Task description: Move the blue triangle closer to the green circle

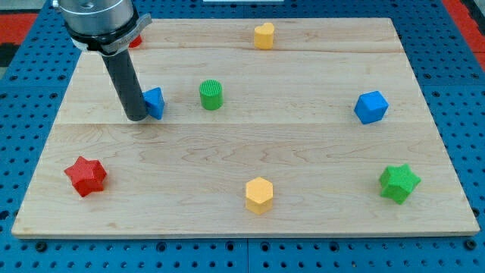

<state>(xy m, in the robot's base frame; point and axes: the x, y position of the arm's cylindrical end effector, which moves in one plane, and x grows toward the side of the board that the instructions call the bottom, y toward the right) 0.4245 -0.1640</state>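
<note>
The blue triangle (155, 101) lies on the wooden board at the upper left of the view. The green circle (211, 95), a short upright cylinder, stands a little to its right with a gap of bare wood between them. My tip (137, 117) rests on the board right against the blue triangle's left side, and the dark rod rises from it toward the view's top left. The rod hides part of the triangle's left edge.
A red block (135, 39) peeks out behind the arm at the top left. A yellow block (264, 36) sits at top centre, a blue cube (370, 107) at right, a green star (398, 183) at lower right, a yellow hexagon (258, 195) at bottom centre, a red star (86, 176) at lower left.
</note>
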